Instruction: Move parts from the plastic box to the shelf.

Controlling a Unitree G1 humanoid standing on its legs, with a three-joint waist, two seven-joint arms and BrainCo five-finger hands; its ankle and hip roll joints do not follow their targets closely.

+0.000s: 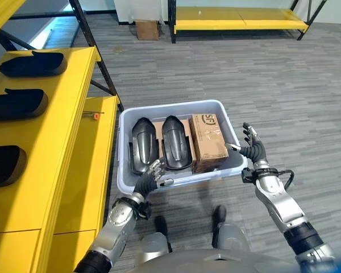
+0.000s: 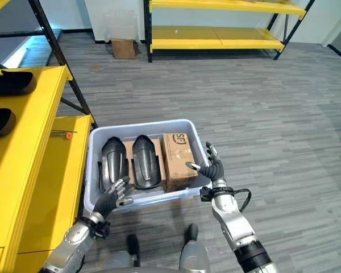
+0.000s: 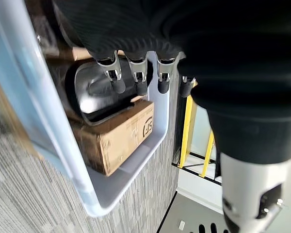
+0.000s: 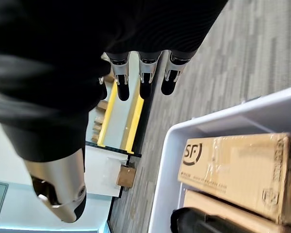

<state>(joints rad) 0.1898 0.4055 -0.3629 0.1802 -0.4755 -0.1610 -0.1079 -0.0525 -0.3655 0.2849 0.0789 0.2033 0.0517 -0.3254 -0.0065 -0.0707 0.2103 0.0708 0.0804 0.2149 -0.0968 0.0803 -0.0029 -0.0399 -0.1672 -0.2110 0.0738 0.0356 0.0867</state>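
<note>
Here both the left hand (image 1: 150, 175) and right hand (image 1: 252, 147) hover open-fingered at the plastic box (image 1: 137, 112), empty.

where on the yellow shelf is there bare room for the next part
Free: the lower yellow shelf beside the plastic box, bare except a small orange item. Crowded: the upper shelf, where three black parts lie in a row.

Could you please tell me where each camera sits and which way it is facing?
Left eye view: head camera looking down at the pale plastic box; both arms show.
Right eye view: same scene, slightly offset.
Left wrist view: looks along the left hand at a glossy black moulded part.
Right wrist view: looks past the right hand at the brown cardboard carton.
All share the box.
</note>
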